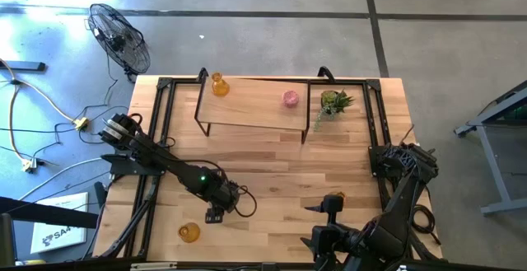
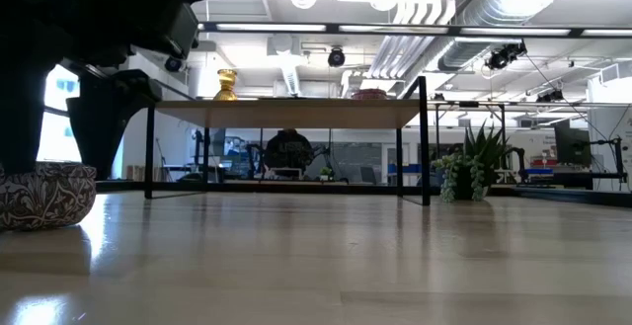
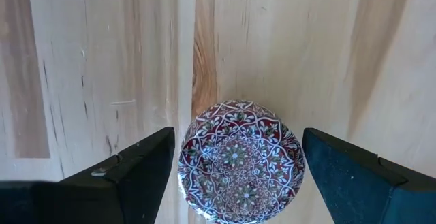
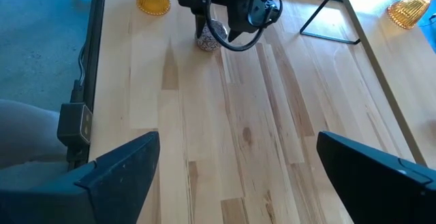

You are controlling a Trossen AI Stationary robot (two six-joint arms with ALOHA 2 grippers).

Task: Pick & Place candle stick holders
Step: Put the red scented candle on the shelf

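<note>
My left gripper [image 1: 216, 215] is open over the table's near left. Its fingers stand on either side of a small round piece with a red, blue and white pattern [image 3: 238, 163], which rests on the table [image 2: 44, 197]. One amber holder [image 1: 189, 232] stands near the front left edge. Another amber holder [image 1: 219, 84] and a pink one [image 1: 291, 98] stand on the raised wooden shelf [image 1: 247, 110]. A third amber piece [image 1: 335, 198] shows beside my right gripper [image 1: 306, 226]. That gripper is open and empty [image 4: 238, 156] near the front edge. No light blue holder is in view.
The spiky green potted plant [image 1: 333, 102] stands at the shelf's right end. Black frame rails [image 1: 156, 139] run along the table's left and right sides. Bare wood lies between the two grippers [image 4: 245, 115]. A fan [image 1: 119, 36] and cables lie on the floor beyond the table.
</note>
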